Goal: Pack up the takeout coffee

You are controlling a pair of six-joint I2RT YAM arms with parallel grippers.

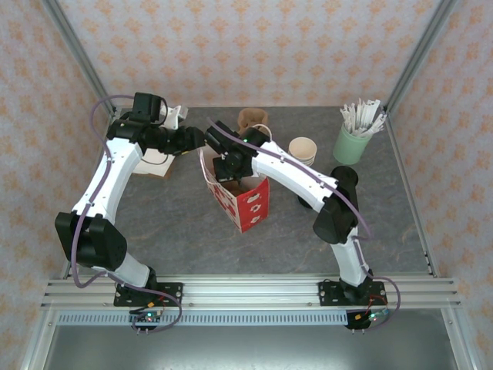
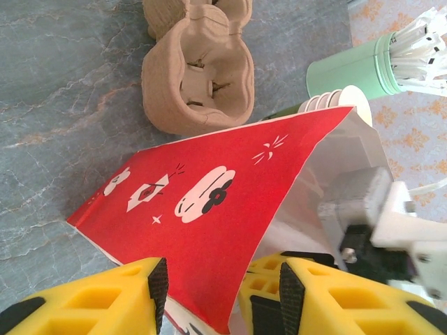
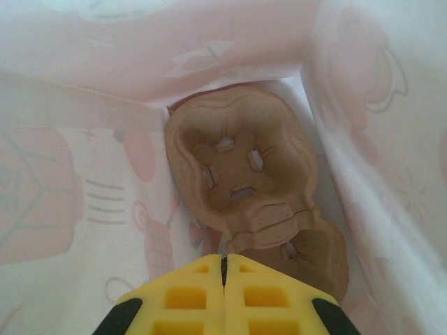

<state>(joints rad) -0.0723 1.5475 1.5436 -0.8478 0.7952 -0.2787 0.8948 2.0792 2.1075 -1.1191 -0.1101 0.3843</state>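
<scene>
Coffee cups, dark green outside and cream inside, sit nested in a short stack on the desk. They are right of the red bag and clear of both hands.

Sweeping from the left, a pale flat sheet lies on the desk under the left arm. The left hand reaches to the bag's left rim. In its wrist view the yellow fingers stand apart astride the bag's upper edge, one on the printed red outside, the other by the white inside. The jaws are part-open, and whether the pads press the paper is hard to tell from this angle.

The bag stands at the middle of the desk with its mouth open. The right hand is down inside that mouth, its two fingers shut flush together with nothing between them. Below it, on the bag's floor, lies a brown pulp carrier with its wells facing up. Just behind the bag a second carrier rests on the desk.

The cup stack stands just right of that second carrier, and in the left wrist view its pale rims show past the bag's top edge. Farthest right, near the back corner, a pale mint cup stands upright, holding white sticks
</scene>
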